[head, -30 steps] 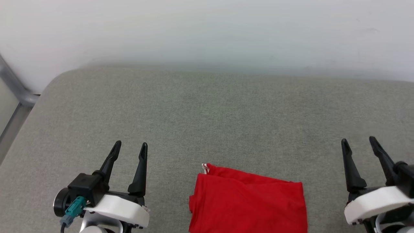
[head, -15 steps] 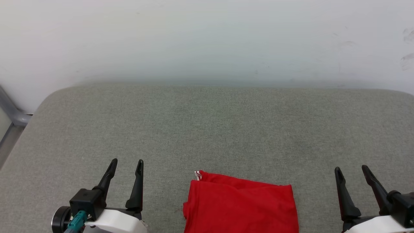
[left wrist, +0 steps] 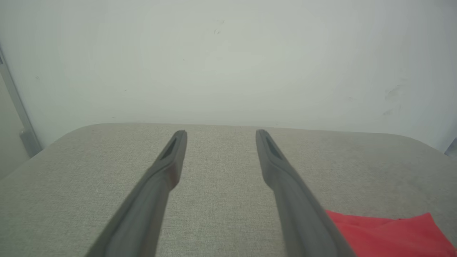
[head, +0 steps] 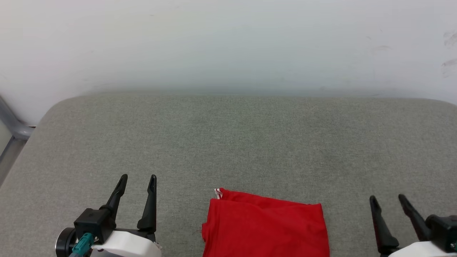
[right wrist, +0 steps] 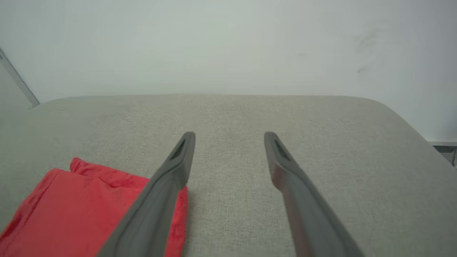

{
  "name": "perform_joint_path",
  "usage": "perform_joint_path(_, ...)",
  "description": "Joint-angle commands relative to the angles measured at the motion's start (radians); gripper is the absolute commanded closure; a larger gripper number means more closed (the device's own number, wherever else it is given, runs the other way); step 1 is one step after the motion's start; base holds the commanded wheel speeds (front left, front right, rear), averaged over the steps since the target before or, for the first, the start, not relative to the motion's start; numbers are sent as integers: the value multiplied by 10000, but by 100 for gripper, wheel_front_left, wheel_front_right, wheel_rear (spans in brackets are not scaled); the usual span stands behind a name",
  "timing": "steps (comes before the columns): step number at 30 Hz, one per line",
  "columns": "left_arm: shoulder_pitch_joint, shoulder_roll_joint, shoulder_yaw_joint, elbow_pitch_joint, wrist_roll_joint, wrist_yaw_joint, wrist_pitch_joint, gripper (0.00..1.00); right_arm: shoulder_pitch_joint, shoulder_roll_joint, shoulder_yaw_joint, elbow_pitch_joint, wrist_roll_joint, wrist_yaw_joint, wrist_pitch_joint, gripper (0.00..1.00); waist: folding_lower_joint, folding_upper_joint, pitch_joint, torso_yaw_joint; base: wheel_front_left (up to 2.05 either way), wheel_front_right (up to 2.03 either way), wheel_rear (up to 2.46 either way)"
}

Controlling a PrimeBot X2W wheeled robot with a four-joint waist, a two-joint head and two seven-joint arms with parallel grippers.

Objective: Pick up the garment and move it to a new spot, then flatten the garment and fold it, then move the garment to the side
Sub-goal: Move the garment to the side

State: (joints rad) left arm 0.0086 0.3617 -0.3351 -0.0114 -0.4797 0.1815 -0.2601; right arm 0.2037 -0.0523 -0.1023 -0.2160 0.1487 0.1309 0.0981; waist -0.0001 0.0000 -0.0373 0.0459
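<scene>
- Pale wall (head: 228,43), faintly scuffed toward the right, closed off the background.
- Below it, a grey fabric-covered bench (head: 228,142) with rounded far corners spanned the head view, its far edge meeting the wall.
- On the near part of the bench lay the garment (head: 266,228), folded into a rough red rectangle between the two arms and apart from both. The bottom edge of the head view cut off its nearest part.
- At the lower left of the head view, the left jaws stood wide open and held nothing, their dark fingers (head: 150,200) pointing toward the wall over bare bench. In the left wrist view the garment showed at the lower right.
- At the lower right, the right jaws were likewise spread and empty, their own fingers (head: 379,221) aimed the same way. In the right wrist view the garment sat at the lower left, partly behind one finger.
- A grey metal rail (head: 16,128) ran past the bench's far left corner.
- A teal connector (head: 83,244) sat on the left wrist.
- A small white strip (head: 217,193) with red stripes peeked out at the garment's far left corner.
</scene>
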Motion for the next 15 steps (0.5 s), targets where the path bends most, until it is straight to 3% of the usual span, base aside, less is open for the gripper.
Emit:
perform_joint_path(1,7,-49,41,-46,21,-45,-70,0,160,35,41,87,38,-4,123,0,1,0,16,22,0,0,0)
perform_joint_path(4,-101,-91,39,-84,103,-102,-69,0,364,28,-40,401,340,-4,1039,0,1,0,86,156,0,0,0)
perform_joint_path(10,-242,-254,101,-181,221,-234,-59,0,500,-364,-258,1075,1415,-4,3875,0,1,0,325,540,0,0,0)
perform_joint_path(15,-403,-416,244,-330,353,-351,-59,0,147,-590,38,1289,2359,-4,5399,0,1,0,747,896,0,0,0)
